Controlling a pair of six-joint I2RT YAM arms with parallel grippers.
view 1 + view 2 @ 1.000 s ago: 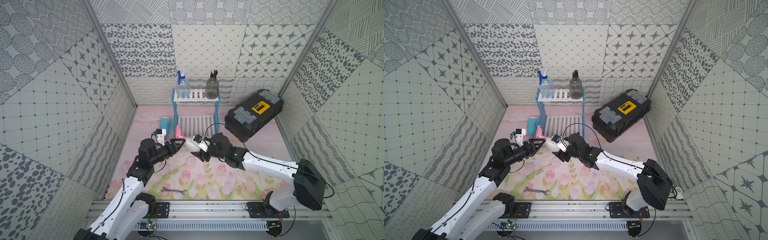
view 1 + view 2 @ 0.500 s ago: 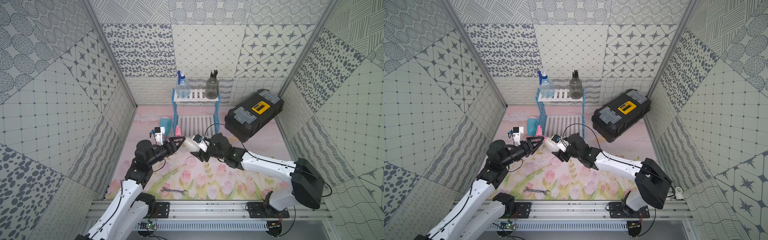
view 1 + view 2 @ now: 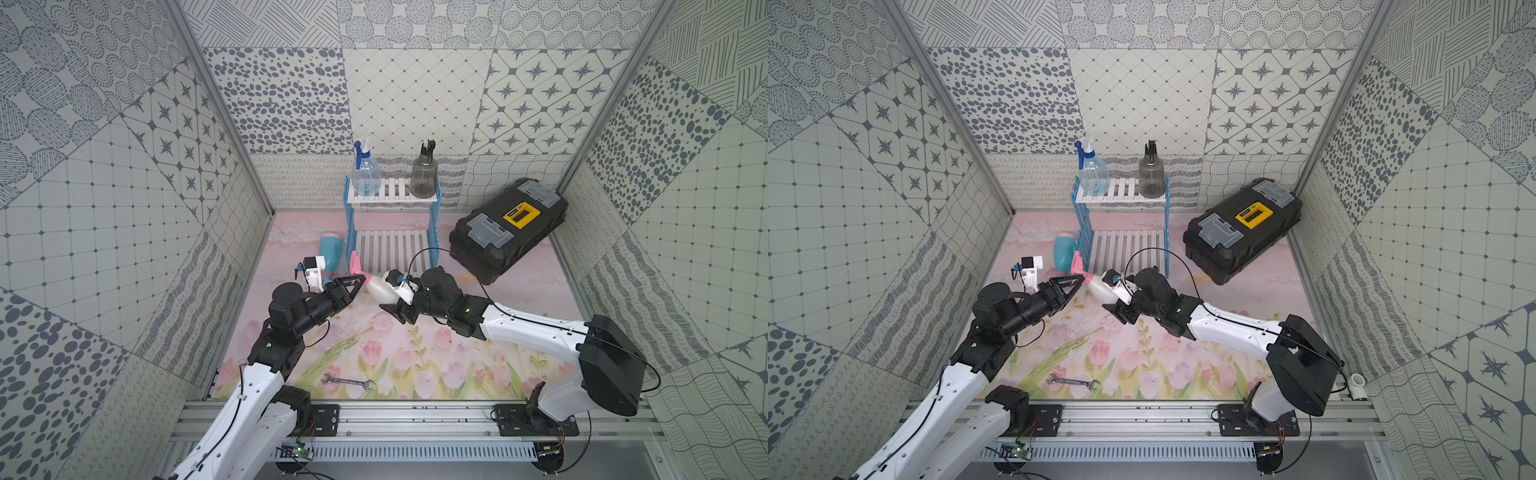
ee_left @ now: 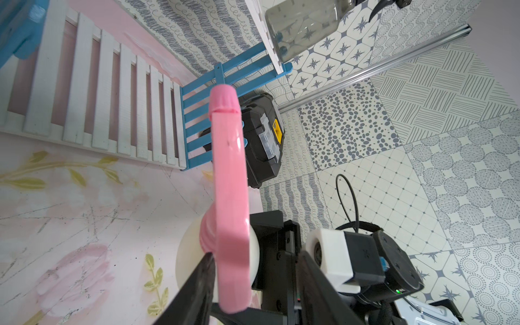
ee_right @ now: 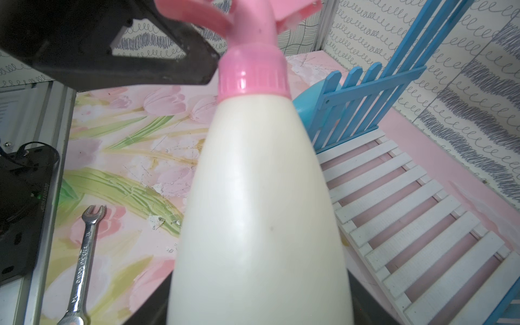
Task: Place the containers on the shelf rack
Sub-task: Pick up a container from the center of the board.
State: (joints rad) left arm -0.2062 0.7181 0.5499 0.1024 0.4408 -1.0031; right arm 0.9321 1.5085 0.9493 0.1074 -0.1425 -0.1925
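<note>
My right gripper [image 3: 388,297] [image 3: 1115,299] [image 5: 259,309] is shut on the body of the white bottle [image 3: 378,286] [image 3: 1100,286] [image 5: 261,197], held tilted above the mat in front of the shelf rack [image 3: 392,195] [image 3: 1121,193]. The bottle's pink spray head [image 4: 229,183] lies between the fingers of my left gripper [image 3: 361,280] [image 3: 1081,277] [image 4: 256,256]; it touches one finger, with a gap to the other. A clear bottle [image 3: 365,176] and a grey bottle [image 3: 422,178] stand on the top shelf. A light-blue bottle [image 3: 330,249] [image 3: 1064,251] lies on the mat left of the rack.
A black toolbox [image 3: 507,228] with a yellow latch sits right of the rack. A wrench [image 3: 349,381] [image 5: 84,253] lies near the front rail. The rack's lower shelf [image 3: 392,249] holds nothing. Tiled walls close in the left, right and back.
My left arm has shifted slightly and its jaws have narrowed around the pink spray head. The right arm and the white bottle have barely moved.
</note>
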